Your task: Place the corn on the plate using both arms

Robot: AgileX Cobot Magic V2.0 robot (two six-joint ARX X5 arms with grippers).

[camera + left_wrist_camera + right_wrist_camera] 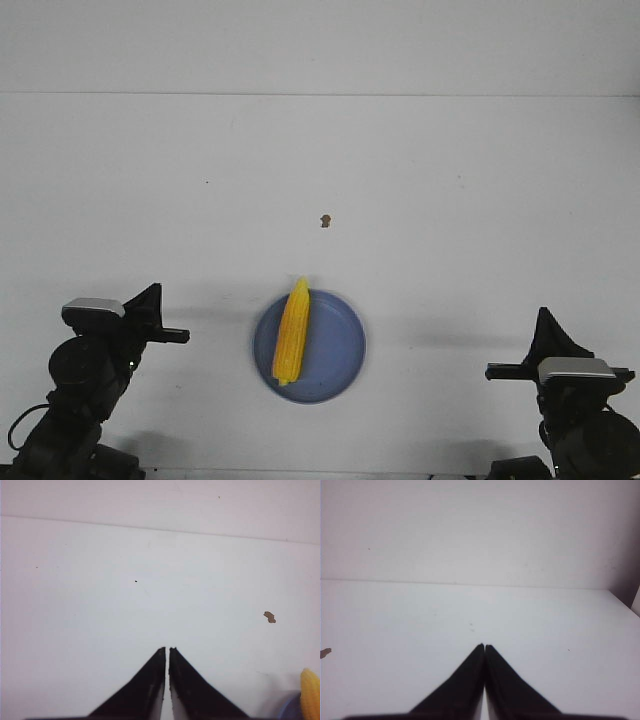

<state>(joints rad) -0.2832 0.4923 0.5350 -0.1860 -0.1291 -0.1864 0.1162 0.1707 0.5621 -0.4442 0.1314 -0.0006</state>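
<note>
Ahead, from the front view, we see the corn [292, 332] lying on the left half of the blue plate [340, 355], its tip jutting over the far rim. A small brown speck [326, 221] marks the white counter [450, 180] farther off. Our left gripper [150, 312] and right gripper [548, 343] sit well apart from the plate. Through the left wrist view, the jaws are nearly closed and empty, the corn's tip at the edge. Through the right wrist view, the jaws are closed on nothing.

My right gripper [484, 647] has its fingers pressed together, holding nothing, above the bare white table [545, 625]; a small brown speck [325, 653] lies at the edge.
</note>
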